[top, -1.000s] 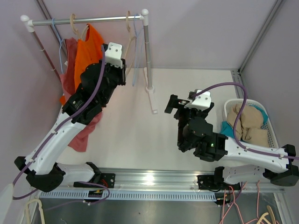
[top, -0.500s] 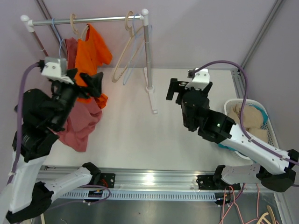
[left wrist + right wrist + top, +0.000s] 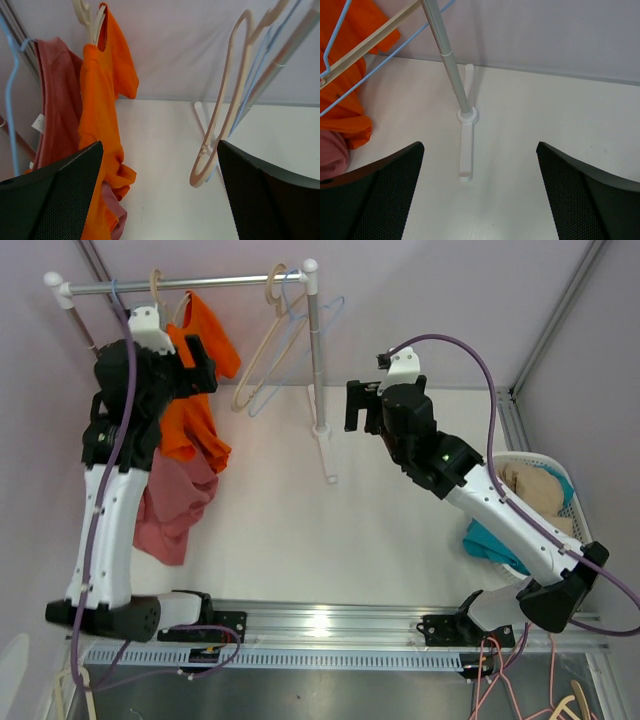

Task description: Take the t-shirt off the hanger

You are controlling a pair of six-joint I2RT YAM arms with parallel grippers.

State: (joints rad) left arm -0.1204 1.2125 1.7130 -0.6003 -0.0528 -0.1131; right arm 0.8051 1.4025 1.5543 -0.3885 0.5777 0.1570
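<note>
Left fingers (image 3: pixel 60 195): I read both black mesh-faced pads spread wide with nothing between them; the left gripper (image 3: pixel 159 192) is empty.
Right fingers (image 3: pixel 590 195): likewise wide and empty on the right gripper (image 3: pixel 479 192), above the white matte table (image 3: pixel 560 125).
Orange cotton t-shirt (image 3: pixel 102 115): the task's thing, I judge; just ahead of one left finger, limp and creased, hem bunched below.
Dusty-pink garment (image 3: pixel 57 100): touching the orange one, outboard of that finger; I must not catch it.
Grip plan: I'd pinch a shoulder fold rather than the loose hem, then draw the collar off one hanger arm at a time; soft knit may stretch and snag.
Cream plastic hanger (image 3: pixel 89 20): above and beyond that finger, neck rising from the collar.
Empty cream hanger (image 3: pixel 220 110): smooth, tilted, ahead of the opposite left finger.
Grey metal rack post (image 3: pixel 447 60): beyond the right fingers, standing in a white foot (image 3: pixel 465 155).
</note>
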